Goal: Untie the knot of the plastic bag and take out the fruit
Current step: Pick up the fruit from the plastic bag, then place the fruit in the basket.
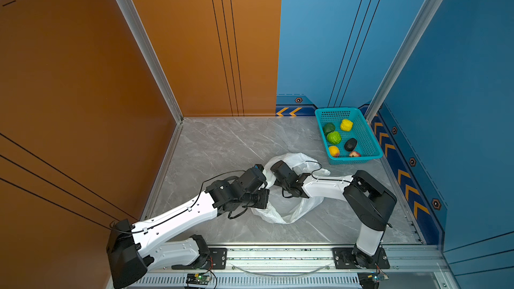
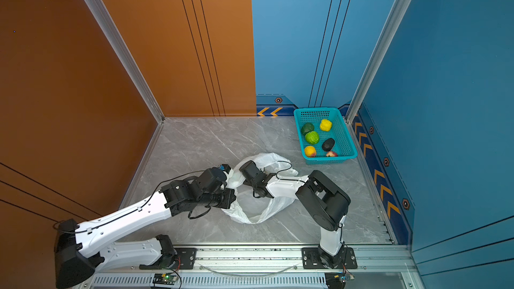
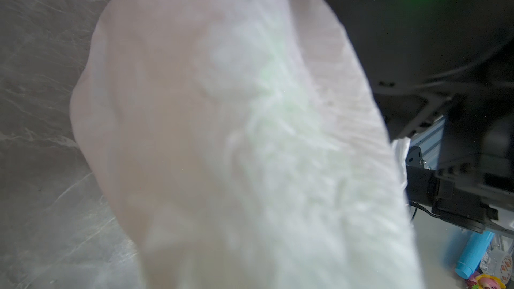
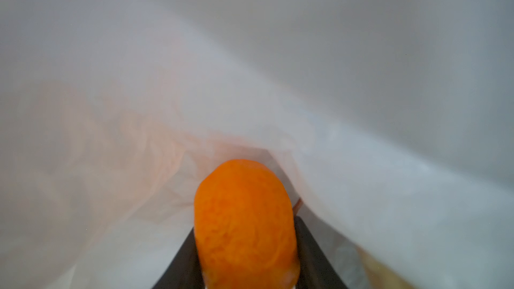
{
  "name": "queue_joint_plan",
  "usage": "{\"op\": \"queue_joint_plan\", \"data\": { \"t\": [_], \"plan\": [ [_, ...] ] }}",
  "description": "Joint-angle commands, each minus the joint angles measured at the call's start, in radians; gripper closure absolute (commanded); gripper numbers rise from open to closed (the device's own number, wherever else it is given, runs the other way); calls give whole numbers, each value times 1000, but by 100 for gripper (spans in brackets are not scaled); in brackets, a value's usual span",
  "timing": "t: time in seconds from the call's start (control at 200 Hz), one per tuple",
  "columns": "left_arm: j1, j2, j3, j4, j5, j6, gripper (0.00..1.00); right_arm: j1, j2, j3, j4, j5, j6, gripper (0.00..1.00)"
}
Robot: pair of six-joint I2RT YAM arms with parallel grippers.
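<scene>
An orange fruit (image 4: 244, 218) is sitting inside the plastic bag (image 1: 281, 215). The right gripper (image 4: 247, 248) is clamping it, jaws part-way apart on its two sides, with white film crowding all round. The left gripper (image 1: 261, 173) is resting at the bag's mouth with its jaws together; its fingers are hidden, so whether it is pinching film cannot be told. Six other fruit pieces (image 1: 333, 137) are lying in the teal basket (image 1: 371, 145), close beside the bag on the grey table (image 1: 222, 145).
</scene>
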Motion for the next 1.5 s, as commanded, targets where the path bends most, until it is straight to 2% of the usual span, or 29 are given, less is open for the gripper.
{"op": "queue_joint_plan", "data": {
  "t": [0.0, 0.225, 0.491, 0.726, 1.006, 1.222, 1.497],
  "plan": [
    [7, -18, 19, -26, -54, 8, 100, 27, -80, -25, -49, -51, -4, 71],
    [29, -29, 22, -20, -97, 2, 100, 91, -193, -54, -155, -93, -9, 71],
    [46, -49, 15, -19, -147, -17, 100, 166, -330, -46, -319, -81, -18, 71],
    [53, -58, 12, -19, -160, -21, 100, 192, -440, 16, -476, -68, -42, 72],
    [55, -55, 7, -18, -164, -32, 100, 174, -566, 77, -598, -70, -57, 72],
    [54, -54, 8, -18, -165, -31, 100, 101, -638, 155, -666, -116, -88, 72],
    [54, -57, 4, -19, -164, -35, 100, -153, -663, 256, -707, -265, -191, 72]
  ]
}}
